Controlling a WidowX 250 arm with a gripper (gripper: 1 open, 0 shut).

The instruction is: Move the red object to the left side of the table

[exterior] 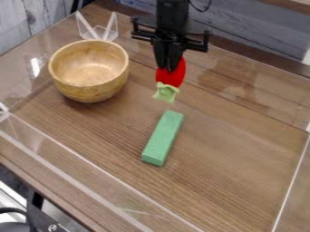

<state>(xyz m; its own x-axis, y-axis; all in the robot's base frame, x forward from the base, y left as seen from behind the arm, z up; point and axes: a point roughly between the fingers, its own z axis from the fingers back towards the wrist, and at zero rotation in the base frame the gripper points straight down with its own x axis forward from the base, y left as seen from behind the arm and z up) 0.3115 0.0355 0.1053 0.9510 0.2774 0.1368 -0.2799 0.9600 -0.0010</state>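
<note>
The red object (171,80), a small toy strawberry with a pale green leafy end pointing down, hangs in the air above the table (230,154). My gripper (171,72) points straight down and is shut on the red object from above, a little behind the centre of the table. Its fingers cover the upper part of the toy. The strawberry hangs clear of the tabletop, between the bowl and the green block.
A round wooden bowl (89,71) stands at the back left. A long light-green block (162,138) lies near the centre, in front of the held toy. Clear acrylic walls (72,172) edge the table.
</note>
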